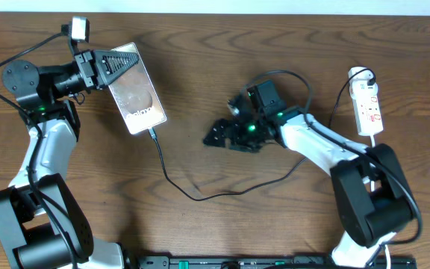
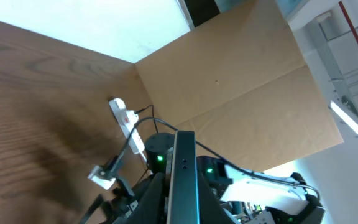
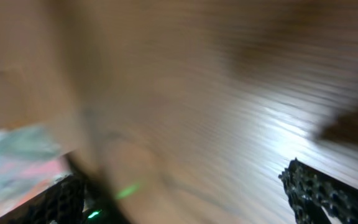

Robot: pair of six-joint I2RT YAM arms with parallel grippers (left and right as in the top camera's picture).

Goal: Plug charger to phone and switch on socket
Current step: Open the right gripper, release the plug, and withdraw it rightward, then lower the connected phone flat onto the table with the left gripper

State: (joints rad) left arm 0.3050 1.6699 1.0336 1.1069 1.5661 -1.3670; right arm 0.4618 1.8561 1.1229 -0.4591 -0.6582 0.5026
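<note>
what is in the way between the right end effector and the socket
No loose object shows there. The right end effector points away from the socket, so in the overhead view its own arm lies between them, and the thin charger cable curves in toward that arm.

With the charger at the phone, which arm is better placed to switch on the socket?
Right: the right hand is empty and nearer the socket; the left hand grips the phone.
</note>
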